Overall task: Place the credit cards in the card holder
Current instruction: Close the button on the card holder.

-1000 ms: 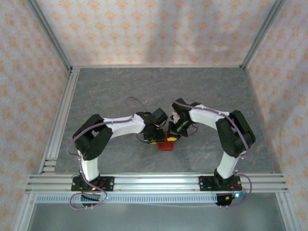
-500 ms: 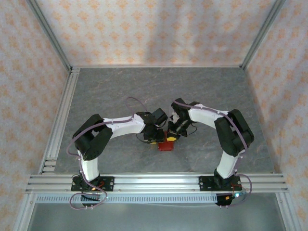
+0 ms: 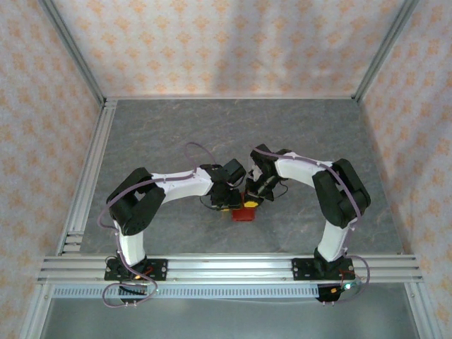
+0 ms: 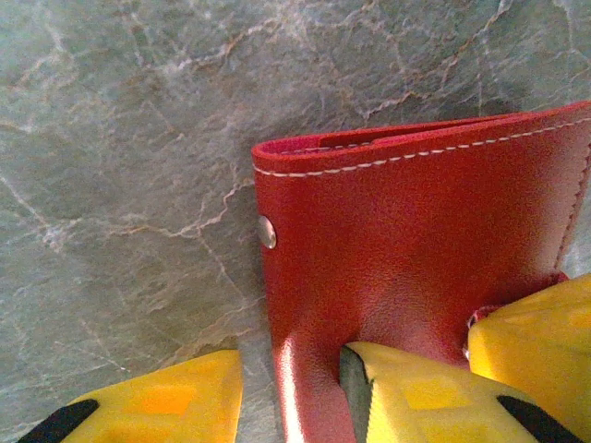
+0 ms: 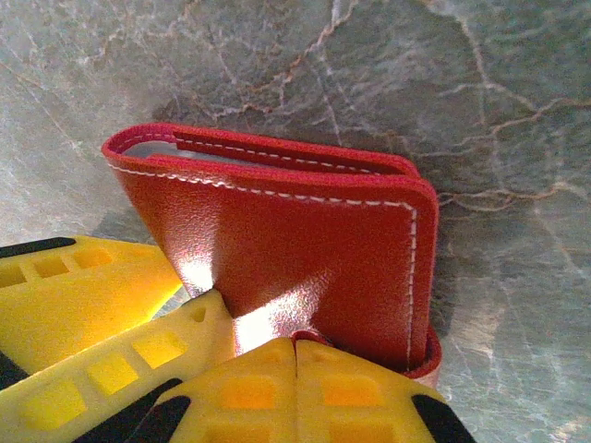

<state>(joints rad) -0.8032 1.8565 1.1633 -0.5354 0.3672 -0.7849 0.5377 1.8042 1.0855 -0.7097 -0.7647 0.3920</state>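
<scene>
- Left gripper point(image 4: 291, 369): yellow jaws partway apart, straddling one side edge of the flat red leather card holder point(image 4: 406, 240), a folded wallet with white stitching.
- Its right finger point(image 4: 416, 397) lies against the red face. Its left finger point(image 4: 157, 406) sits off the leather, with a strip of table showing between the finger and the wallet edge. Not a visible pinch.
- Right gripper point(image 5: 295, 346): yellow jaws closed together, pads meeting in a straight seam, tips against the lower part of the card holder point(image 5: 295, 240) face, close to its bottom edge. Cannot tell whether anything thin is caught between them.
- In the left wrist view, a further yellow finger of the right gripper point(image 4: 536, 341) touches the wallet's right side.
- From the top, the left gripper point(image 3: 227, 205) and right gripper point(image 3: 254, 200) meet over the card holder point(image 3: 245, 213), one on each side.
- The card holder is folded shut on the grey marbled tabletop point(image 3: 176, 134), near the middle and towards the arm bases.
- Small round silver stud point(image 4: 267, 232) on the wallet's outer face by the edge.
- Pale grey strip point(image 5: 152, 146) shows between the two red leaves at the open end; cannot tell if it is a sleeve or a credit card.
- Peach patterned walls point(image 3: 226, 42) surround the table, and an aluminium rail point(image 3: 226, 267) runs along the near edge.
</scene>
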